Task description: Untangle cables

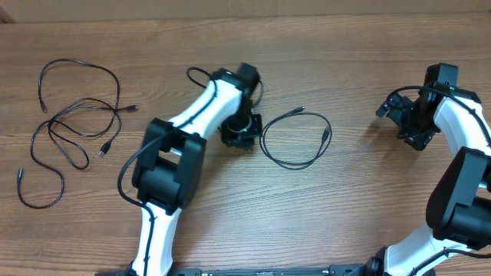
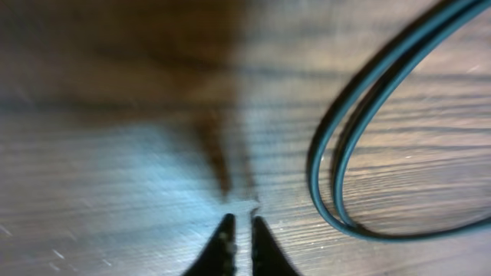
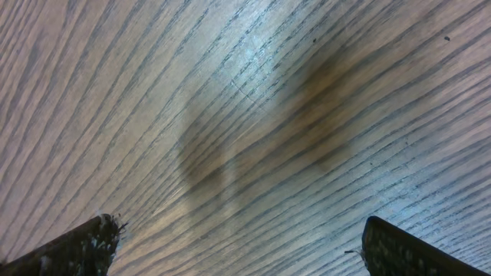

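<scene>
At wrist level alone: left pincer (image 2: 242, 230) together beside cable (image 2: 318, 146), right pincer (image 3: 238, 230) apart.

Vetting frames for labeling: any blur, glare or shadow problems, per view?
Overhead: sharp, evenly lit. Left wrist: soft focus, cable loop blurred, bluish glare and dark shadow ahead of the left gripper. Right wrist: table grain fairly crisp, two shadow blotches, glare above the right gripper.

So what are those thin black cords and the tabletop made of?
Cords: probably a rubber or plastic jacket, smooth with a slight sheen along the edge, bending in soft loops. Tabletop: wood or wood-look laminate. The grain lines show, but which one it is stays unclear.
</scene>
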`<state>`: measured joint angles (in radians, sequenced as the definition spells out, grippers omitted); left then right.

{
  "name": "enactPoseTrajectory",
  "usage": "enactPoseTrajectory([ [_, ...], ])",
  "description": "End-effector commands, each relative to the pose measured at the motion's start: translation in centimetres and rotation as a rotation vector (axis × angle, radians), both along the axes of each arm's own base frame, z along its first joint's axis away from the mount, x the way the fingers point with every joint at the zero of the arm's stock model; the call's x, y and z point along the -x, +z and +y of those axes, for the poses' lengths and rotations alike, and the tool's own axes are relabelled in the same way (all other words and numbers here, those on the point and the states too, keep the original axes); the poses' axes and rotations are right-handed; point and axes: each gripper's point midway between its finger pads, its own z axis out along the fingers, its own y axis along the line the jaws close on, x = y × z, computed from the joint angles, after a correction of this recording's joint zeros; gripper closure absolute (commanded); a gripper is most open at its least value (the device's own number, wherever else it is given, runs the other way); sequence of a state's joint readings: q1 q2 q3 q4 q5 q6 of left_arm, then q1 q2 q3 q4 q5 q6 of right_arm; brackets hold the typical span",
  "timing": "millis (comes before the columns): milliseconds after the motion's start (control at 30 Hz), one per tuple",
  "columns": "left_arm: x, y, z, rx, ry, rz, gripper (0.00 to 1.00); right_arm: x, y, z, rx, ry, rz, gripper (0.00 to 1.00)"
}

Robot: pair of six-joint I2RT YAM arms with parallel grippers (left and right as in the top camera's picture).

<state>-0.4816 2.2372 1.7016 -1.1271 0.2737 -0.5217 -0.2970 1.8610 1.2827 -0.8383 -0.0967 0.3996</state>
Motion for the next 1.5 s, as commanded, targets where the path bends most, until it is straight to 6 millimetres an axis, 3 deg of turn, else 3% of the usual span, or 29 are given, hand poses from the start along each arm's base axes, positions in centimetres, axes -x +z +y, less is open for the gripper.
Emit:
enactPoseTrajectory([
  [0, 0.6, -0.7, 0.5, -0.163, 0.081, -0.023, 0.74, 0.1, 0.0, -0.2, 0.005, -0.008, 0.0, 0.0],
  [67, 1.0, -0.7, 0.3, -0.182, 0.093, -0.022, 0.72, 0.1, 0.0, -0.2, 0.005, -0.008, 0.0, 0.0],
  [167, 1.2, -0.3, 0.4, -0.192, 0.102, -0.013, 0.86, 0.1, 0.0, -0.2, 0.005, -0.008, 0.0, 0.0],
  [300, 0.9, 1.5, 1.3, -0.262, 0.151, -0.02, 0.87, 0.1, 0.0, -0.2, 0.005, -0.008, 0.0, 0.0],
  [433, 0.6, 2.3, 0.3, -0.256, 0.166, -0.041, 0.77, 0.1, 0.0, -0.2, 0.005, -0.008, 0.0, 0.0],
  [800, 1.1, 0.9, -3.1, -0.254, 0.207, -0.092, 0.52, 0.1, 0.0, -0.2, 0.005, -0.008, 0.0, 0.0],
  [1033, 2.1, -1.9, -4.2, -0.293, 0.2, -0.069, 0.49, 0.1, 0.0, -0.2, 0.005, -0.008, 0.0, 0.0],
  [1200, 2.6, -3.6, -3.6, -0.33, 0.193, -0.034, 0.64, 0.1, 0.0, -0.2, 0.005, -0.008, 0.0, 0.0],
  [1267, 2.6, -4.0, -2.9, -0.355, 0.197, -0.027, 0.77, 0.1, 0.0, -0.2, 0.005, -0.008, 0.0, 0.0],
  [1400, 1.3, -4.0, -1.0, -0.404, 0.155, -0.068, 0.91, 0.1, 0.0, -0.2, 0.005, -0.008, 0.0, 0.0],
  [1467, 0.5, -3.9, 0.4, -0.432, 0.096, -0.093, 0.93, 0.1, 0.0, -0.2, 0.005, -0.008, 0.0, 0.0],
])
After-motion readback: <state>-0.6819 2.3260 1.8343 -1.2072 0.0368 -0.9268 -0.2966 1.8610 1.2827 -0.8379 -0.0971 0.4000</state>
